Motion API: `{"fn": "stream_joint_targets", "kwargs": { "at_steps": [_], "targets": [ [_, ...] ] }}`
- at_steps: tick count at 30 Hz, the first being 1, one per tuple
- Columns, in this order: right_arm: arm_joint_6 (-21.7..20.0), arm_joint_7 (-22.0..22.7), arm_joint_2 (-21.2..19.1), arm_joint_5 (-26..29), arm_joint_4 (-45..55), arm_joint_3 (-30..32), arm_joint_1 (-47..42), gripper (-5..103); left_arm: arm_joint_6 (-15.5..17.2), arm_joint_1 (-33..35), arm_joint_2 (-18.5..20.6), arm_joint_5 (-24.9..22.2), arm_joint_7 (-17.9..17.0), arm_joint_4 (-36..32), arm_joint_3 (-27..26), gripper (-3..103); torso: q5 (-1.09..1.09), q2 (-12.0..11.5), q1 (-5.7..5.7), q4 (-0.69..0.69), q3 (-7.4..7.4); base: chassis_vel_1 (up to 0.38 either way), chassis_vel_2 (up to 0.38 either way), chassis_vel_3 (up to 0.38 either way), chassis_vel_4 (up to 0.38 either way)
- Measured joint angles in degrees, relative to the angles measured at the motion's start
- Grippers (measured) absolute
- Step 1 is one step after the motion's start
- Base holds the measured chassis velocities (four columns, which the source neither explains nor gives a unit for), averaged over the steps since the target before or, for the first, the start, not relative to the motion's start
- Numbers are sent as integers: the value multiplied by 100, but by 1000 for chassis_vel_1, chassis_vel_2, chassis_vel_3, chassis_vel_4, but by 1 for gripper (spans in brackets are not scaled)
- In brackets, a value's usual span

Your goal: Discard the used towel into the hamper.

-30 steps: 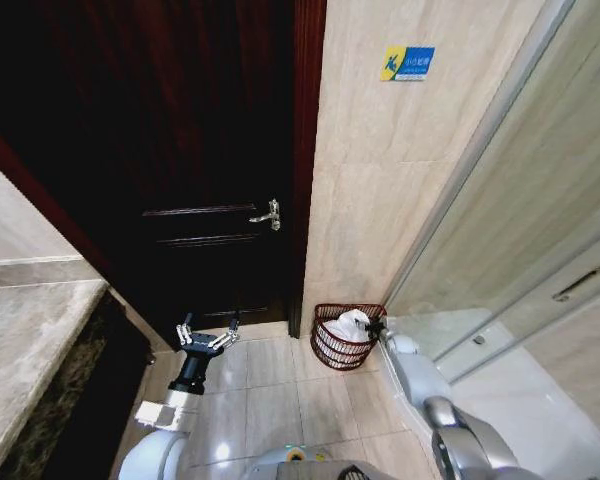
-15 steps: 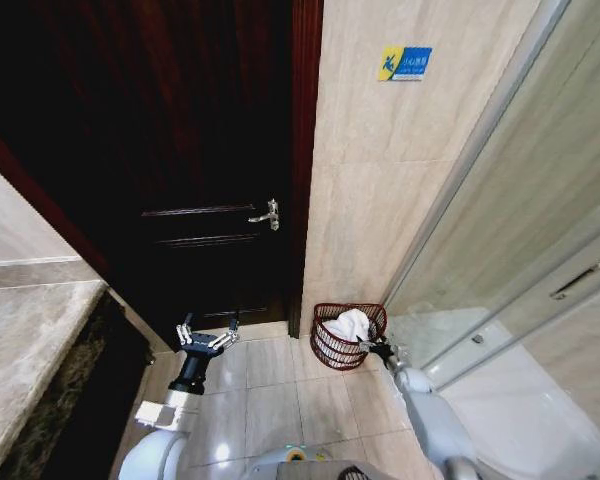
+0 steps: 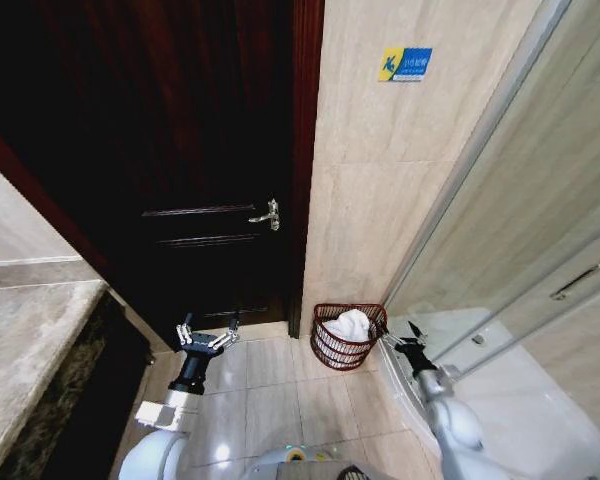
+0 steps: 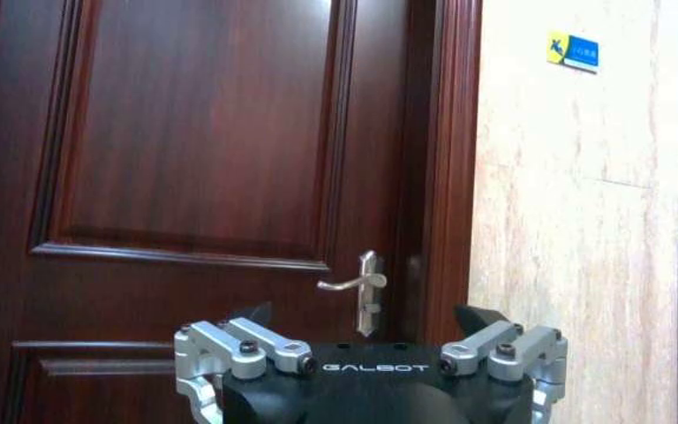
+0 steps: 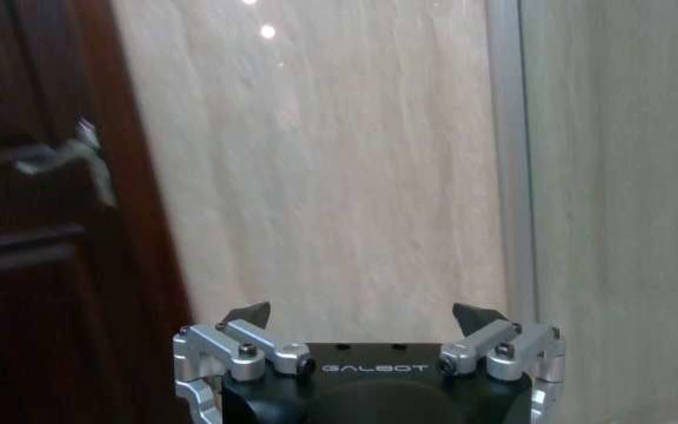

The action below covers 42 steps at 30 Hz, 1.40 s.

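The hamper, a small round reddish-brown wire basket, stands on the floor at the foot of the tiled wall, just right of the door. A white towel lies crumpled inside it, showing above the rim. My right gripper hangs open and empty just right of the hamper, apart from it; its fingertips are spread wide before the tiled wall. My left gripper is held open and empty low in front of the dark door, well left of the hamper, fingertips apart.
A dark wooden door with a metal lever handle fills the left. A glass shower partition runs along the right. A stone counter sits at the near left. Light floor tiles lie open between the arms.
My right gripper has drawn back from the hamper's rim to the right and now stands apart from it. The towel stays in the hamper. The left arm has not moved.
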Motion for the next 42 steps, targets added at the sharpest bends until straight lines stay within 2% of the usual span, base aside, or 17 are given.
{"fn": "stream_joint_targets", "kwargs": {
  "at_steps": [5, 9, 13, 16, 23, 42],
  "targets": [
    [229, -75, 423, -95, 1000, 117, -791, 100, 0, 0, 0, 0, -1, 0, 0, 100, 0, 0, 0, 1, 0, 0, 0, 0, 0],
    [319, -81, 601, -113, 1289, 289, -927, 100, 0, 0, 0, 0, 0, 0, 0, 100, -1, 0, 0, 0, 0, 0, 0, 0, 0],
    [385, -206, 792, 415, 2033, 610, -1183, 100, 0, 0, 0, 0, 0, 0, 0, 100, 0, -1, 1, 1, 0, 0, 0, 0, 0],
    [300, -237, 793, 592, 2337, 790, -1213, 100, 0, 0, 0, 0, 0, 0, 0, 100, -2, -1, 1, 1, 0, 0, 0, 0, 0],
    [222, -392, 772, 749, 2414, 936, -1167, 100, 0, 0, 0, 0, 0, 0, 0, 100, 1, -1, 2, 1, 1, 0, 0, 0, 0],
    [213, -402, 755, 748, 2340, 911, -1141, 100, 0, 0, 0, 0, 0, 0, 0, 100, 0, -1, 1, 1, 1, 0, 0, 0, 0]
  ]
}}
